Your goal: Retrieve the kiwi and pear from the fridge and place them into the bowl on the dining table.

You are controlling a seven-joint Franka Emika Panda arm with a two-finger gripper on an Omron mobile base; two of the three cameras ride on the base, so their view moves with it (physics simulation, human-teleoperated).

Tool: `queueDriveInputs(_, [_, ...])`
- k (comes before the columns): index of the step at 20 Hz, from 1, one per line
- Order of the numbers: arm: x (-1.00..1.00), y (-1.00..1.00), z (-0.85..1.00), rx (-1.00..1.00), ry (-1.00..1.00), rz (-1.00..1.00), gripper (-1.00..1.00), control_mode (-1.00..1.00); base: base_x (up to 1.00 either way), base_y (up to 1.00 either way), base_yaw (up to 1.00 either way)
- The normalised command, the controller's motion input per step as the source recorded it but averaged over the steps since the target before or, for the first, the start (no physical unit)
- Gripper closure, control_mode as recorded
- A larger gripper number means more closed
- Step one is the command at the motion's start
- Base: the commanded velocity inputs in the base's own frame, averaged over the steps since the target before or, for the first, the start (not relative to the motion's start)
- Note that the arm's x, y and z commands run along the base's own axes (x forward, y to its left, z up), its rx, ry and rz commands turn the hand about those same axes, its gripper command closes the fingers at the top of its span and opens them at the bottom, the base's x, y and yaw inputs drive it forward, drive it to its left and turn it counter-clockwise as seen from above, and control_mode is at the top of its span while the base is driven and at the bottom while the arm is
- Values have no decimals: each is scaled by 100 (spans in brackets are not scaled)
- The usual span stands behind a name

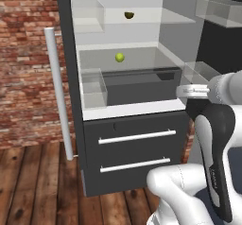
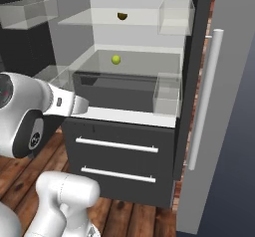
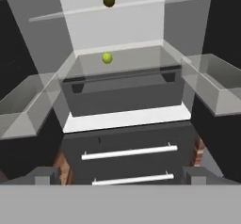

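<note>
Two fruits sit on fridge (image 1: 137, 139) shelves, dark kiwi (image 3: 108, 2) above yellow-green pear (image 3: 107, 58); jaws apart.

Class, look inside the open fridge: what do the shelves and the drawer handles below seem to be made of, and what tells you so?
The shelves look like clear glass or clear plastic: the back wall shows through them. The drawer handles look like smooth white-painted metal or plastic bars; the render leaves it open.

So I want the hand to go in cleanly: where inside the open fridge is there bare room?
The lower glass shelf is bare on both sides of the pear. The upper shelf is bare either side of the kiwi. The white ledge is bare. Clear door bins narrow the sides. The gripper is open, outside.
</note>
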Motion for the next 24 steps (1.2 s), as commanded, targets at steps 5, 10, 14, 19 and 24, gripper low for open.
queueDriveInputs(5, [-24, 0, 0, 0, -9, 0, -100, -100, 0, 0, 0])
queueDriveInputs(10, [0, 0, 0, 0, 0, 0, -100, -100, 0, 0, 0])
queueDriveInputs(14, [2, 0, 0, 0, 0, 0, -100, -100, 0, 0, 0])
queueDriveInputs(19, [0, 0, 0, 0, 0, 0, -100, 100, 33, 0, 0])
queueDriveInputs(24, [0, 0, 0, 0, 0, 0, -100, 100, 57, 0, 0])
